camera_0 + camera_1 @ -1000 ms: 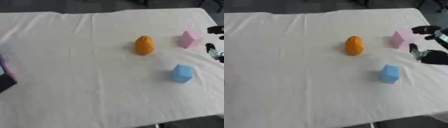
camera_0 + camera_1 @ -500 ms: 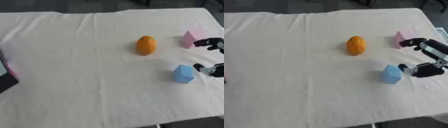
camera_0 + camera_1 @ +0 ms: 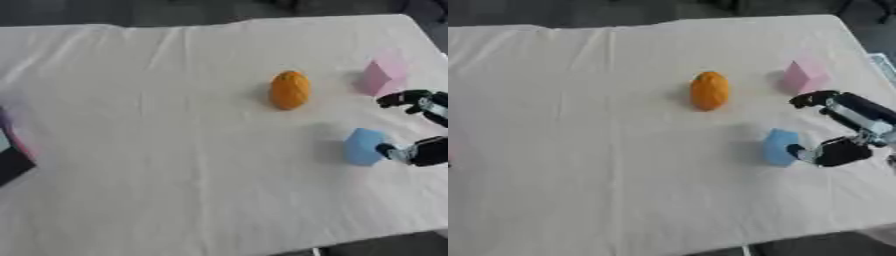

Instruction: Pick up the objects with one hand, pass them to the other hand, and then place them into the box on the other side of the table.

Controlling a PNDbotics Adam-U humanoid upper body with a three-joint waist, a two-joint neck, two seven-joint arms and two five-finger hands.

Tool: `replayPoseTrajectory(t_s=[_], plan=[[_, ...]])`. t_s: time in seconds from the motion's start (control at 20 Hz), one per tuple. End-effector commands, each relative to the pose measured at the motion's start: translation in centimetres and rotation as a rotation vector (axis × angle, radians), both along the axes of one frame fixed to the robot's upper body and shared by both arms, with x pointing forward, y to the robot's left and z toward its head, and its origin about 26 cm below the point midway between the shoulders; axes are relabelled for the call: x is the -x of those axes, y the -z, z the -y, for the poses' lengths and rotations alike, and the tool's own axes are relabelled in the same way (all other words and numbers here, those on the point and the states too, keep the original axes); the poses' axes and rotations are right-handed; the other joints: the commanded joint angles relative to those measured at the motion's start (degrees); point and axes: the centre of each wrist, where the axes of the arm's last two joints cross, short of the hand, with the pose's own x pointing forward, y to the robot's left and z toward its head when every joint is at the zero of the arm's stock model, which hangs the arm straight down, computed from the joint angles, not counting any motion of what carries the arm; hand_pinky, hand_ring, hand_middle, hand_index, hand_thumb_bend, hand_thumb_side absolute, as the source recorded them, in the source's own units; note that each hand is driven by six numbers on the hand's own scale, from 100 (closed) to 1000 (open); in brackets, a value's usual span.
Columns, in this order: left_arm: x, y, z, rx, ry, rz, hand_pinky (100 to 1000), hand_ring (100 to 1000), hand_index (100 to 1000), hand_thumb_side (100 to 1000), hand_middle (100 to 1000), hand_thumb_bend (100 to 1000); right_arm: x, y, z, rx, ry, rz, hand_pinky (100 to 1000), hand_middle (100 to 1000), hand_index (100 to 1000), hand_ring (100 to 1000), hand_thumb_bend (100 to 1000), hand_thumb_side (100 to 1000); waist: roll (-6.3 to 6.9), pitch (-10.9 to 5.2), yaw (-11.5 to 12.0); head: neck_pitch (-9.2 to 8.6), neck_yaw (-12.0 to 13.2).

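Blue block (image 3: 780, 146): pale blue, faceted, small solid; sits on the right part of the bench, nearer the front edge than the other two things. Edges soft, so exact face count not readable.
Right hand (image 3: 846, 131): enters from the right edge, black with silver parts. Fingers (image 3: 808, 99) spread and curved above; thumb tip just above the blue block's right side, not touching. Fingers not closed round the block; hand released, holding nothing.
Orange object (image 3: 290, 89): ball-shaped, upright, smooth orange; near bench centre, left of and farther back than the blue block, well apart from the hand.
Pink block (image 3: 383, 75): pale pink, wedge-like with a slanted top; near the right edge, behind the hand, upper fingers just in front of it but apart.
Bench (image 3: 157, 165): covered by a cream cloth with soft creases running from the far edge.
Box (image 3: 12, 152): only a dark corner with a pink strip shows at the left edge, well apart from all three objects.
Left hand: does not show in either view.
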Motion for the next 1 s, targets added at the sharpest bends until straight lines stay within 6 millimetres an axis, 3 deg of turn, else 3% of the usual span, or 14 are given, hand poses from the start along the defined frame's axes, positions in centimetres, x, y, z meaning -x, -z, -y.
replayPoseTrajectory(t_s=[0.05,1.0], plan=[[0.0,-0.7,-0.2,-0.027,0.003,0.017,1000,759,852,838,855,253,-0.1,-0.6,-0.3,0.034,0.001,-0.004,883,825,905,932,414,214,0.10,-0.73,0.1,0.14,-0.3],[-0.1,-0.8,0.1,-0.029,0.015,0.018,1000,760,851,844,855,248,0.0,0.5,-0.7,0.128,0.046,-0.093,899,848,920,944,442,320,0.34,-0.18,0.6,0.38,0.0]])
